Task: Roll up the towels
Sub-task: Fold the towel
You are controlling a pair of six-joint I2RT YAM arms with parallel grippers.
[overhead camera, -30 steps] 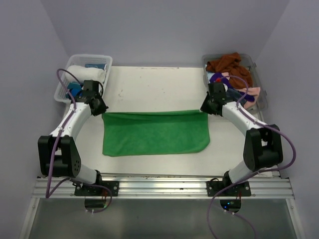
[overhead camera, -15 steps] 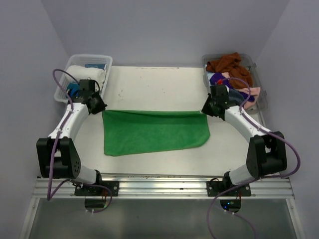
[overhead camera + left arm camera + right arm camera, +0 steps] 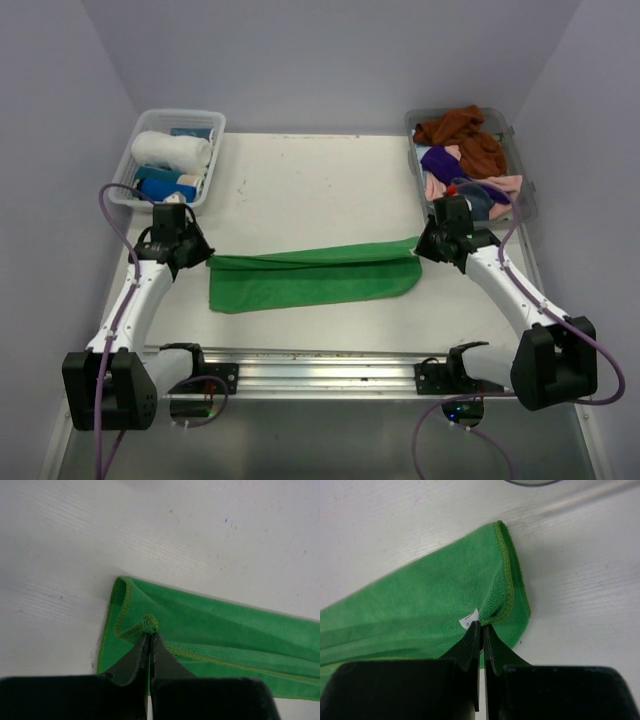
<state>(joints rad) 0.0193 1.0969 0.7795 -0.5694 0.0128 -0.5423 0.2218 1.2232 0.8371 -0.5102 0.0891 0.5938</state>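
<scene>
Jaws of the left gripper (image 3: pixel 203 259) and right gripper (image 3: pixel 421 247) are pinched tight, each on a far corner of the green towel (image 3: pixel 310 282). Since a second ago both have drawn back toward the desk's (image 3: pixel 320 180) near edge. They have dragged that far hem over the cloth, so the towel now lies as a narrower band across the desk's middle.

bright green terry towel (image 3: pixel 225 635) runs off the right edge in left wrist view and off the left edge in right wrist view. small white tag (image 3: pixel 470 619) on it: print too small to read. top view, upper right: pink towel (image 3: pixel 505 184) mostly buried in clear plastic tub (image 3: pixel 528 205).
</scene>
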